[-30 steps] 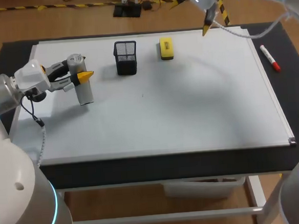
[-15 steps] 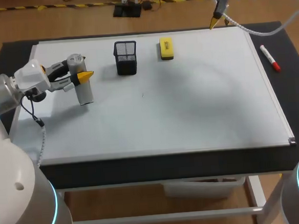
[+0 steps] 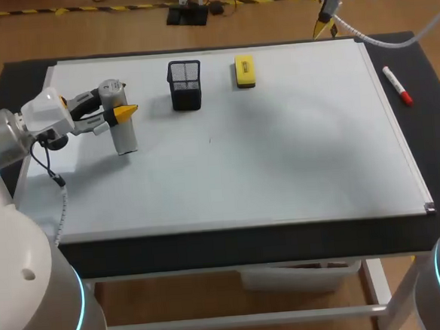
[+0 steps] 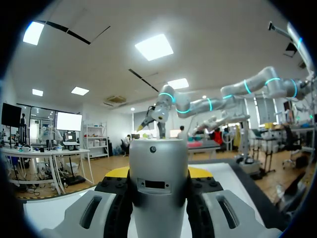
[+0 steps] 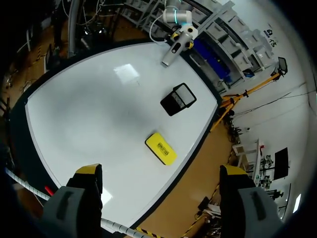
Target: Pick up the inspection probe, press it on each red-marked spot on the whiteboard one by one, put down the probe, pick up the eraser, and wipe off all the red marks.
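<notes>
Probe [image 3: 124, 134] upright at the left side of the whiteboard [image 3: 281, 168], gripped tight in the left tool [image 3: 117, 104]. No red marks to see. Eraser [image 3: 244, 70] near the far edge, not yet picked up. Right tool [image 5: 161, 171] wide open, high up. Likely left: putting down, wiping.

The grey left arm [image 3: 3, 142] reaches out level. Its left gripper [image 3: 119, 104] clamps a silver cylindrical probe [image 4: 158, 188] between its jaws, both yellow-tipped fingers touching it. The right gripper [image 5: 161, 171] points downward, its fingers spread wide.
</notes>
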Robot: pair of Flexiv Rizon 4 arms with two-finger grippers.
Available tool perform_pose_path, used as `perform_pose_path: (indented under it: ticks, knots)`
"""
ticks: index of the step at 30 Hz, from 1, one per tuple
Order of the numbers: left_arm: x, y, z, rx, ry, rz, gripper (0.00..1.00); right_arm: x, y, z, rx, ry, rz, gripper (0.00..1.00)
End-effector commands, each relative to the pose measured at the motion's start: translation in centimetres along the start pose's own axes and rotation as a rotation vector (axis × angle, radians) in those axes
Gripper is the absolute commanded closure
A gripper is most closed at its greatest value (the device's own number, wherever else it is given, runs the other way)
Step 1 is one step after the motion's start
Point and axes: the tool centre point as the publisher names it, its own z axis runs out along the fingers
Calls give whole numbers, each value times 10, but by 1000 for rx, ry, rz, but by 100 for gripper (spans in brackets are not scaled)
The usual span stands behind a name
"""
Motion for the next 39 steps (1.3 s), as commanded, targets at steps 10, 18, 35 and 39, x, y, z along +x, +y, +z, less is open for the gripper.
perform_pose_path:
  ticks: [10,18,35,39]
  knots:
    - [9,-12,-2,-17,9,7,100,-1,-1,-1,0,6,-2,0]
    - [-7,-28,17,-19,56,29,100,-1,-1,-1,0,6,-2,0]
    - [-54,-68,95,83,262,66,100,-1,-1,-1,0,6,-2,0]
    - [-64,-72,109,99,299,65,100,-1,-1,-1,0,6,-2,0]
